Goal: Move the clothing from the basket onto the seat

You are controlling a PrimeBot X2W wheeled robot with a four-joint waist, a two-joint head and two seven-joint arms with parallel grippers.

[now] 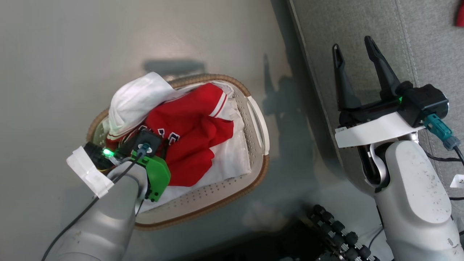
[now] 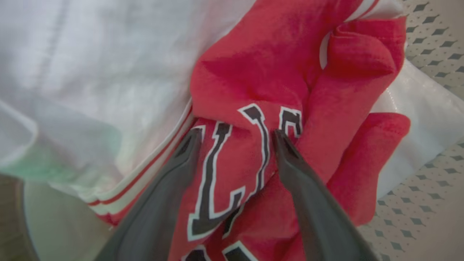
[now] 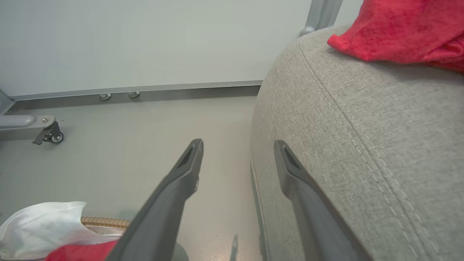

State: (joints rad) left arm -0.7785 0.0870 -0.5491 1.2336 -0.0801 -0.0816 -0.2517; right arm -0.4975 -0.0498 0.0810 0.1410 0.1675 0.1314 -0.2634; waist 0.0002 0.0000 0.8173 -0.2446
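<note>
The clothing (image 1: pixel 195 134), a red jersey with black-and-white lettering, lies bunched in the basket (image 1: pixel 259 127) beside the grey seat (image 1: pixel 362 36). Another red piece (image 3: pixel 398 29) rests on the seat. My left gripper (image 2: pixel 235 136) is spread wide, its fingers straddling a lettered fold with nothing pinched yet. I'd press slightly deeper before closing, so the jaws take a thick ridge of red cloth and not the white liner (image 1: pixel 134 98) just beside it. Then I'd lift straight up to clear the rim. The right gripper (image 1: pixel 351 43) hangs released and empty by the seat's edge.
</note>
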